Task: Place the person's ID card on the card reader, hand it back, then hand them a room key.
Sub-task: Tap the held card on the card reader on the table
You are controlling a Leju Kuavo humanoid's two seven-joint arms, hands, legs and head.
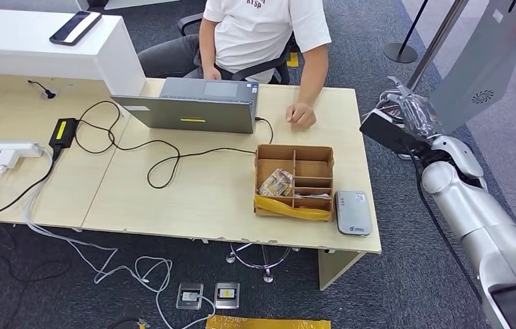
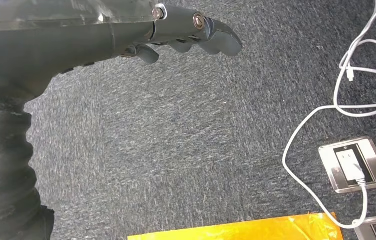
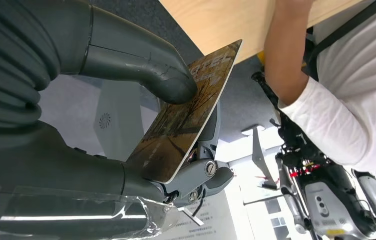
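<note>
In the right wrist view my right hand [image 3: 126,150] pinches a room key card [image 3: 190,120] printed with an autumn picture and the word HOTEL, thumb on its face and fingers behind it. In the head view that hand [image 1: 409,113] is raised just off the table's right edge, near the person's fist [image 1: 301,114] resting on the tabletop. The person's forearm [image 3: 295,60] lies just beyond the card. A grey card reader [image 1: 353,212] lies flat at the table's front right corner, nothing on it. My left hand [image 2: 186,35] hangs over the carpet, fingers loosely extended, holding nothing.
A compartmented cardboard box [image 1: 295,147] holding cards stands beside the reader. A laptop [image 1: 193,106] sits before the seated person [image 1: 262,27], with black cables [image 1: 166,157] trailing left. Floor sockets [image 1: 208,296], white cords and a stanchion base [image 1: 400,51] are nearby.
</note>
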